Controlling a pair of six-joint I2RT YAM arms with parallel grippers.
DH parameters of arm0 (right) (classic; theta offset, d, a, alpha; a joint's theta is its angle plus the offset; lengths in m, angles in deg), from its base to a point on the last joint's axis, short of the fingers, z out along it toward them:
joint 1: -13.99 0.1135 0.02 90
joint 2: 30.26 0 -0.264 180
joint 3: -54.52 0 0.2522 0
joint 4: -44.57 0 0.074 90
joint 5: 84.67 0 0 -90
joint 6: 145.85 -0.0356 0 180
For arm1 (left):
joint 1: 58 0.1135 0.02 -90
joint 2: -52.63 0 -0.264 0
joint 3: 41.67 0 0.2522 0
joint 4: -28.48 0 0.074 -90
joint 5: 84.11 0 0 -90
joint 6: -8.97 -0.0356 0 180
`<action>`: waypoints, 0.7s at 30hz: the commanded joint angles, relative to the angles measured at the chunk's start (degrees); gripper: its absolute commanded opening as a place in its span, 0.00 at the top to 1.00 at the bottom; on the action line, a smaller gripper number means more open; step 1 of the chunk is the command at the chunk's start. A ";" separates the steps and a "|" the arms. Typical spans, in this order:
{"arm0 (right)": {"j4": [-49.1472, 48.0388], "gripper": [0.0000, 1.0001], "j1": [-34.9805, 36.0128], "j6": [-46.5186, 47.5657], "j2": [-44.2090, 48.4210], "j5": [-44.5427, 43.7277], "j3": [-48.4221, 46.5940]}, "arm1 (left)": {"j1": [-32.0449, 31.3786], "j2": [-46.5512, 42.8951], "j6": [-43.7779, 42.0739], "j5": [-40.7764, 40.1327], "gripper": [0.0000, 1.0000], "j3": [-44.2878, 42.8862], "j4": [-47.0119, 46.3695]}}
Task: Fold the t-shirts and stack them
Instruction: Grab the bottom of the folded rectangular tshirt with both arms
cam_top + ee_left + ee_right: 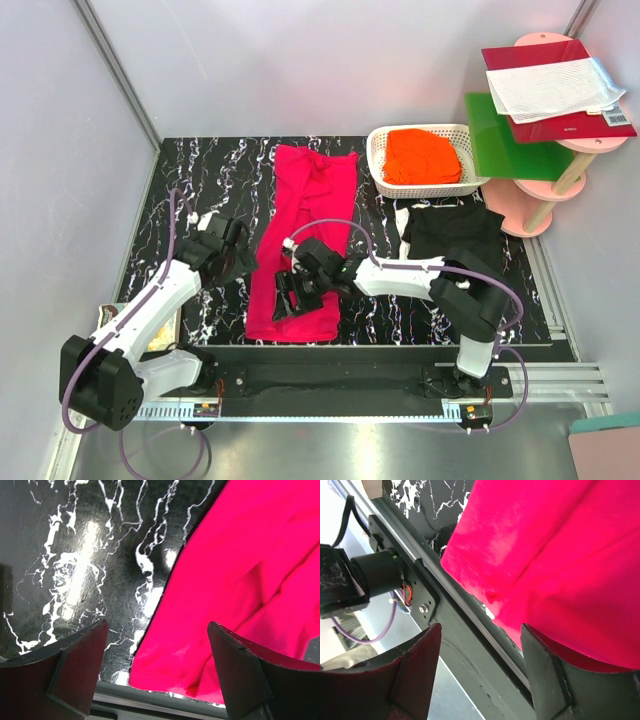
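A magenta-pink t-shirt point(305, 235) lies as a long narrow strip down the middle of the black marbled table point(200, 175). My left gripper point(240, 262) stands open just off the shirt's left edge, and its wrist view shows that edge point(240, 580) between the spread fingers point(75, 665). My right gripper point(288, 298) hovers open over the strip's near end, with the pink hem point(560, 555) above the fingers point(555, 680) and nothing held. A black t-shirt point(452, 232) lies roughly folded at the right. An orange t-shirt point(420, 157) sits folded in the white basket point(380, 165).
A pink tiered stand point(545, 190) at the right edge carries a green board point(500, 135) and a red booklet with white paper point(555, 85). The table's near rail point(470, 630) runs right under the pink hem. Grey walls enclose the left and back.
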 commanded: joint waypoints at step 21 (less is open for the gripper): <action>-5.25 0.89 3.88 -5.52 -12.43 1.99 -8.57 | 1.46 -1.26 -0.42 -2.71 0.13 2.63 -0.86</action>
